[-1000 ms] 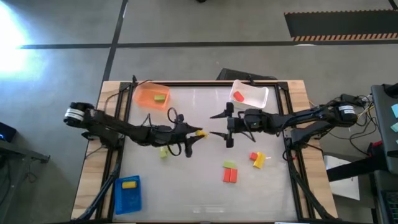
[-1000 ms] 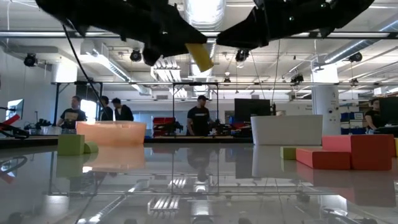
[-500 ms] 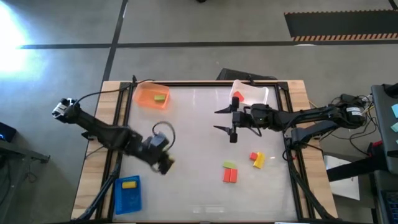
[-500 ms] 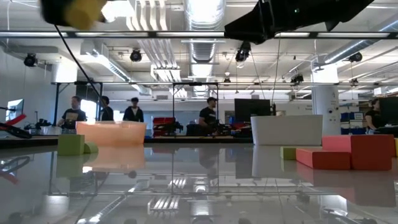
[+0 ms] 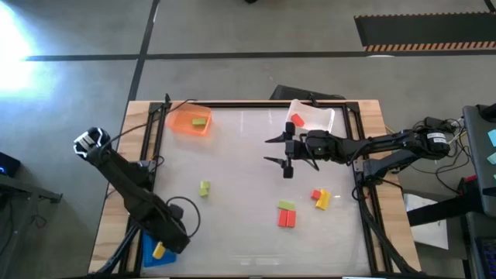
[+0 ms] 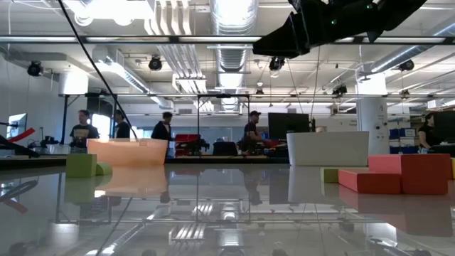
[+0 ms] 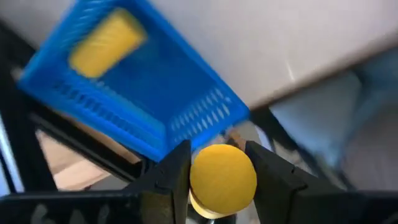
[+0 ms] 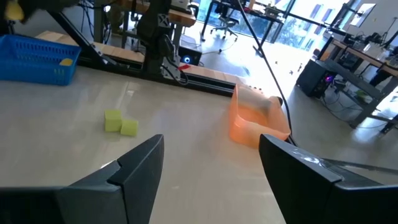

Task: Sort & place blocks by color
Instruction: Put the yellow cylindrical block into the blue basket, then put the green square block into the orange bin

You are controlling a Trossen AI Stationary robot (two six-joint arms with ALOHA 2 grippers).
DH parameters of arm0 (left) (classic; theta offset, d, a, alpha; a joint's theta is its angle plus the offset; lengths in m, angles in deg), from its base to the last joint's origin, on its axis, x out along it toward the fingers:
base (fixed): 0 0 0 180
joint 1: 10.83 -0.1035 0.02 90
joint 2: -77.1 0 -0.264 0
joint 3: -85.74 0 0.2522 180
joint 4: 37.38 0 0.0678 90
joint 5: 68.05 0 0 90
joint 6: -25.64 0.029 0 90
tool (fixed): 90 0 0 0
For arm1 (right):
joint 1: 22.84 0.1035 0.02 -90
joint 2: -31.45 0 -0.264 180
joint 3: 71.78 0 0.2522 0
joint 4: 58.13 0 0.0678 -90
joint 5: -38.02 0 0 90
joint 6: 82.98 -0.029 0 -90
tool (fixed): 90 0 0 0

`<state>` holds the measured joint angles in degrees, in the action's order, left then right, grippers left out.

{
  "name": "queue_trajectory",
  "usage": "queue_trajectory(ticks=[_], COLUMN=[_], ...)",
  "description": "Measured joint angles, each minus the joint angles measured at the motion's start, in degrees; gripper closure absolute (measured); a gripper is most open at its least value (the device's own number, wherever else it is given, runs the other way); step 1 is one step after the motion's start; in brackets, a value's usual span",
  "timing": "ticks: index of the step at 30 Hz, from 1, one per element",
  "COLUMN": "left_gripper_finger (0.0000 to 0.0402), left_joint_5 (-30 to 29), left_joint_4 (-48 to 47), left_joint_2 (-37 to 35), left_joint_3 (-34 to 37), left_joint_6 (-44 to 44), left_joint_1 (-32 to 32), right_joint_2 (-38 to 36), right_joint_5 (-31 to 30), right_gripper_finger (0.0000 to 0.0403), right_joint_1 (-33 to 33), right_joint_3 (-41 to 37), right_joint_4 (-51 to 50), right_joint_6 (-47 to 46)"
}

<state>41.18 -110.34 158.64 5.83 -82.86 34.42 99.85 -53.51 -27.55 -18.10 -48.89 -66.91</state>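
Blocks, sorting partly done. One yellow block (image 7: 222,177) is clamped in the left tool (image 7: 217,177), held just over the rim of the blue tray (image 7: 134,102), where a second yellow block (image 7: 104,42) already lies. One green block (image 5: 199,122) is lodged in the orange tray (image 5: 183,124); one red block (image 5: 297,120) in the white tray (image 5: 322,118). Left loose on the bench (image 5: 240,225): a green pair (image 8: 120,122), a red and green cluster (image 5: 287,215), and a red and yellow pair (image 5: 320,198). The right tool (image 5: 277,151), fingers apart and empty, is held above mid-bench.
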Motion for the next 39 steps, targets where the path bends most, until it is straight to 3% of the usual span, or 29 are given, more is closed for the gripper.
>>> queue_trajectory(ticks=[12, 19, 27, 33, 37, 39], left_gripper_finger=[0.0290, 0.0289, 0.0208, 0.0202, 0.0201, 0.0200], left_joint_5=[2.25, 3.21, 3.56, 8.84, 8.73, 5.95], left_joint_4=[0.65, 2.17, 2.10, 2.17, 2.17, 2.19], left_joint_2=[8.12, 7.96, 7.93, 5.49, 2.50, 1.00], left_joint_3=[5.55, 7.23, 7.15, 5.12, 2.96, 2.05], left_joint_6=[-9.59, -9.68, -9.62, -9.72, -8.32, -5.62], left_joint_1=[-0.59, -0.24, -0.20, -0.63, -1.49, -2.33], right_joint_2=[0.00, -0.02, -0.02, -0.02, -0.04, -0.04], right_joint_5=[0.03, 0.03, 0.03, 0.01, 0.03, 0.01], right_gripper_finger=[0.0154, 0.0154, 0.0154, 0.0154, 0.0154, 0.0154], right_joint_1=[0.04, 0.04, 0.04, 0.04, 0.04, 0.04], right_joint_3=[0.07, 0.07, 0.07, 0.07, 0.07, 0.07], right_joint_4=[-0.02, -0.02, -0.03, -0.29, -0.42, -0.52], right_joint_6=[0.33, 0.48, 1.21, 1.07, 1.01, 0.96])
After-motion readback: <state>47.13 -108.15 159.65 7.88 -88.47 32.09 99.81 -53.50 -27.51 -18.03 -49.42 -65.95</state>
